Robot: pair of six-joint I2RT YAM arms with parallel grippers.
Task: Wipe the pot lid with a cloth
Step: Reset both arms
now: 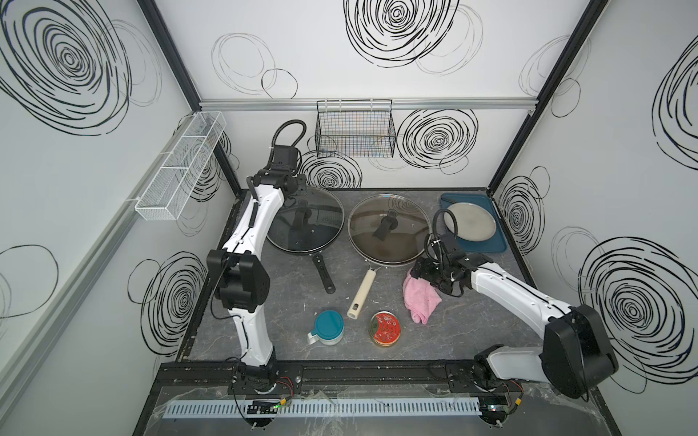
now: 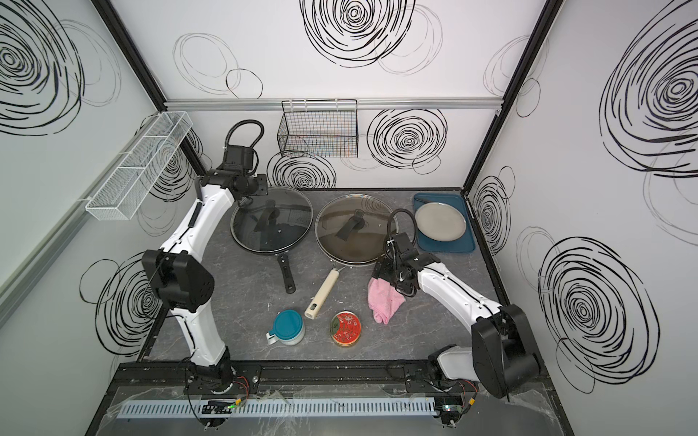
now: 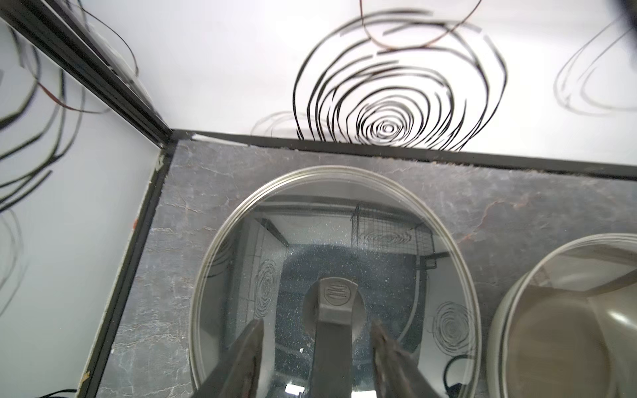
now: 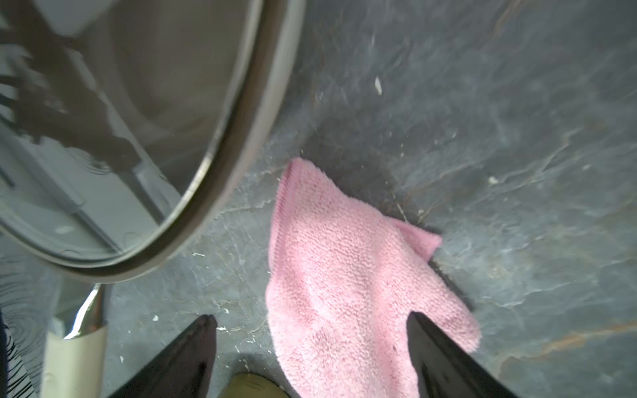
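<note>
**Top views:** The pink cloth [image 1: 419, 300] [image 2: 383, 304] lies crumpled on the bench [image 1: 472, 332] in both. It sits just beside the near rim of the brown lid [image 1: 389, 234] and directly under the right hand [image 1: 417, 273]. That arm reaches in from the front right corner with its wrist tipped down. The cloth's long axis runs from the rim toward the bench's front edge. The left arm stretches to the far side above the dark lid [image 1: 317, 211], well apart from the cloth, so the right arm is plainly the nearer.

**Left wrist view:** The left hand [image 3: 316, 322] hangs over the dark lid [image 3: 241, 262]. Its jaws are parted on either side of the handle [image 3: 336, 303], a gap on each side, gripping nothing.

**Right wrist view:** The right hand [image 4: 310, 317] is spread wide and empty, one jaw over bare bench and the other over the cloth [image 4: 344, 258]. The brown lid's rim [image 4: 241, 155] lies beside the cloth, with a strip of bench between them. A straight drop and squeeze looks enough to take the cloth. Which lid is due for wiping cannot be told.
</note>
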